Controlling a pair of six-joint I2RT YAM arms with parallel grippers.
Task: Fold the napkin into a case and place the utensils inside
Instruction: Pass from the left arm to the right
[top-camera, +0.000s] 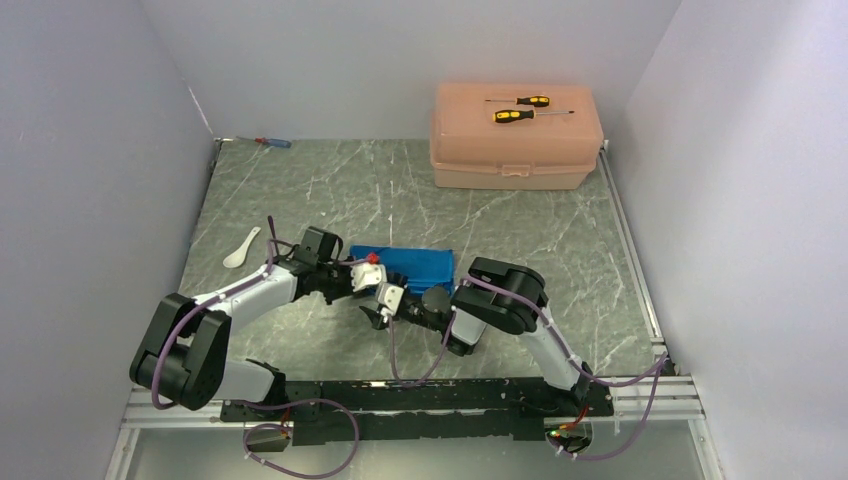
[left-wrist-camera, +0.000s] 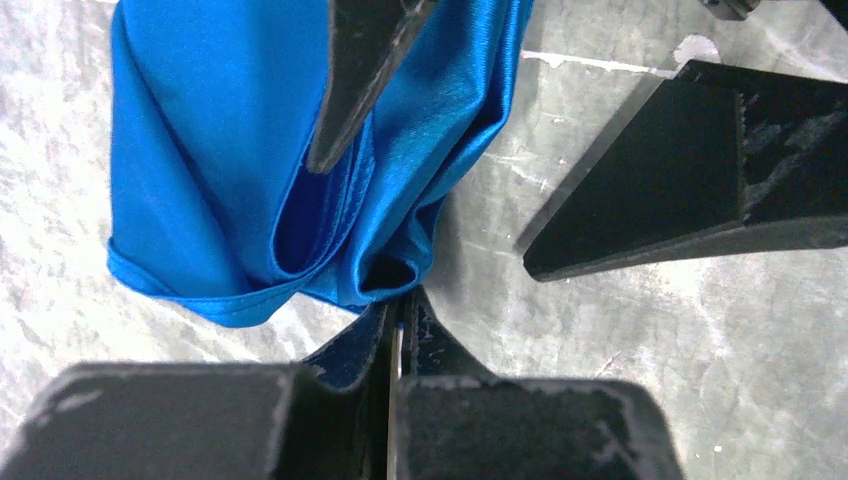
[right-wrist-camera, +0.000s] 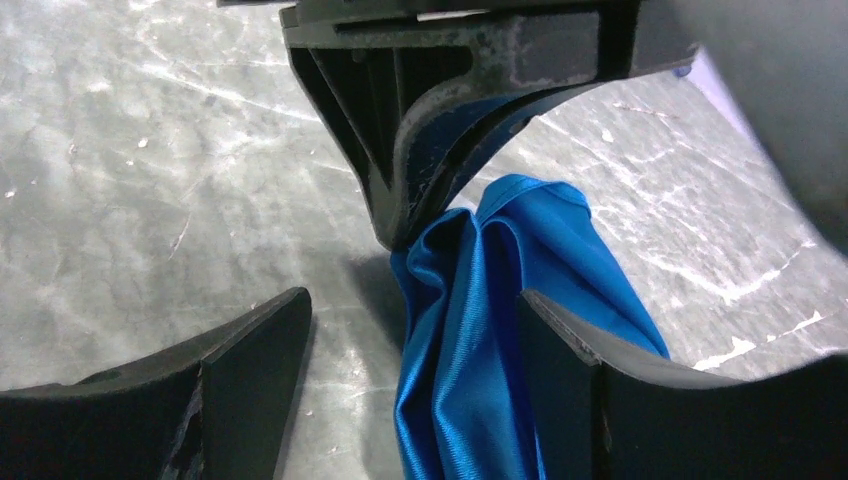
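The bright blue napkin (top-camera: 420, 262) lies folded mid-table, its near left corner lifted. My left gripper (top-camera: 383, 280) is shut on that corner (left-wrist-camera: 390, 275), with the cloth (left-wrist-camera: 230, 150) bunched in front of it. My right gripper (top-camera: 392, 300) faces it, open (right-wrist-camera: 412, 297). One of its fingers (left-wrist-camera: 350, 90) rests over the cloth (right-wrist-camera: 470, 360) and the other (left-wrist-camera: 690, 180) is above bare table. The white spoon (top-camera: 241, 248) lies on the table left of the left arm. A thin dark purple shape (top-camera: 270, 238) beside it may be the fork, but the arm's purple cable runs there too.
A peach plastic box (top-camera: 517, 150) stands at the back right with two yellow-and-black screwdrivers (top-camera: 520, 108) on its lid. A small blue-and-red screwdriver (top-camera: 272, 142) lies at the far left corner. Grey walls close in both sides, and a metal rail (top-camera: 632, 250) edges the table on the right.
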